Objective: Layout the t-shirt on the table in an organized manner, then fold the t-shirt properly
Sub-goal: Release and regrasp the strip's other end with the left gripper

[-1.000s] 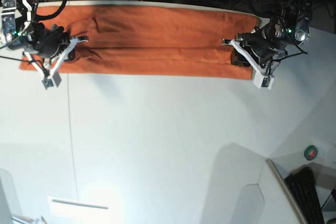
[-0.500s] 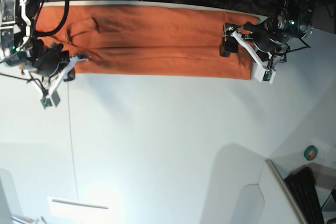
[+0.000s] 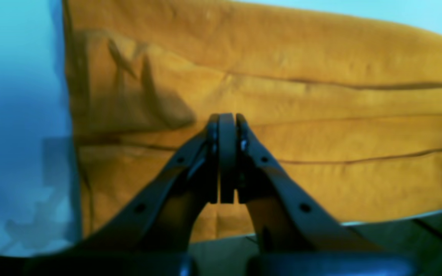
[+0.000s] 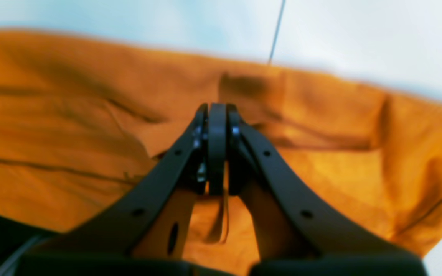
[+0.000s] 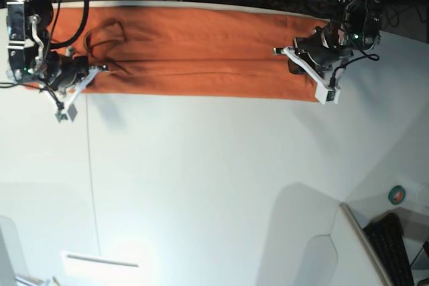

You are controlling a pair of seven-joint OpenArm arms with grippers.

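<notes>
The orange t-shirt [image 5: 201, 51] lies folded into a long flat band along the far edge of the white table [image 5: 214, 185]. My left gripper [image 5: 305, 65] is over the shirt's right end. In the left wrist view it [image 3: 226, 119] is shut, tips together above the creased cloth [image 3: 320, 107], with no cloth seen between the tips. My right gripper [image 5: 70, 88] is at the shirt's left end, near a looped fold [image 5: 104, 35]. In the right wrist view it [image 4: 216, 109] is shut above the wrinkled cloth [image 4: 71, 126]; whether it pinches any cloth I cannot tell.
A thin dark seam [image 5: 90, 185] runs down the table's left side and also shows in the right wrist view [image 4: 276, 34]. A raised white panel [image 5: 322, 256], a keyboard [image 5: 392, 249] and a green tape roll [image 5: 397, 195] are at the lower right. Cables lie behind the far edge.
The right gripper dipped toward the shirt's near-left corner. The left gripper shifted left over the right end. The looped fold at the left now shows.
</notes>
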